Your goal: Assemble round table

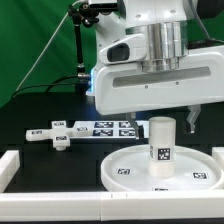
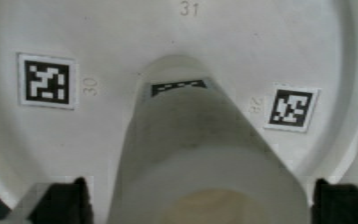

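Observation:
The large rimmed round disc (image 1: 118,172) lies flat at the front of the black table. The short thick cylinder leg (image 1: 162,142) stands upright on it, a tag on its side. My gripper (image 1: 165,121) hangs straight above, its fingertips a little lower than the leg's top; one finger (image 1: 190,117) shows just off the leg at the exterior view's right. In the wrist view the leg (image 2: 202,140) fills the space between my gripper's (image 2: 202,205) dark fingers (image 2: 60,203), a thin gap on each side, disc (image 2: 87,130) below. The cross-shaped piece (image 1: 55,134) lies apart, at the exterior view's left.
The marker board (image 1: 105,127) lies behind the disc, between it and the cross-shaped piece. A white rail (image 1: 12,166) borders the table at the front of the exterior view's left. A dark stand (image 1: 78,45) rises at the back against the green backdrop.

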`<state>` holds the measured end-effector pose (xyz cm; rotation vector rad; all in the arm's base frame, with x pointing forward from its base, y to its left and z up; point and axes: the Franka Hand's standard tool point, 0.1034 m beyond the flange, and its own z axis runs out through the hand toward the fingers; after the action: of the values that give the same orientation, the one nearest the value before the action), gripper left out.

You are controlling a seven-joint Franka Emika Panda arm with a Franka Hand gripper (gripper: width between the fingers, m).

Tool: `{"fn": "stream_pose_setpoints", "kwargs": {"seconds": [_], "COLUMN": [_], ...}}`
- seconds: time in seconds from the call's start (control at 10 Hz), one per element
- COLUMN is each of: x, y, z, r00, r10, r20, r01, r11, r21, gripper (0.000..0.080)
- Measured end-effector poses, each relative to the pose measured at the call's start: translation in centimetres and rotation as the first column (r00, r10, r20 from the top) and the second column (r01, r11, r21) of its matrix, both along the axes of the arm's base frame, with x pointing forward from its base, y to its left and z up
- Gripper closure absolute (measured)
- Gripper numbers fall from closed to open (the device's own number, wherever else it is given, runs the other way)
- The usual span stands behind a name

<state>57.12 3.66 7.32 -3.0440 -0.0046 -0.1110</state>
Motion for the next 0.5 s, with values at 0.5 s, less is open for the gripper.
{"fn": "stream_pose_setpoints", "kwargs": {"seconds": [0.5], "x": [0.05], "y": [-0.14], "z": [0.04], "r00": [0.984], "r10": [-0.178], "r20": [-0.017], "r01": [0.179], "r11": [0.984], "r21": [0.016], "gripper": [0.0392]}}
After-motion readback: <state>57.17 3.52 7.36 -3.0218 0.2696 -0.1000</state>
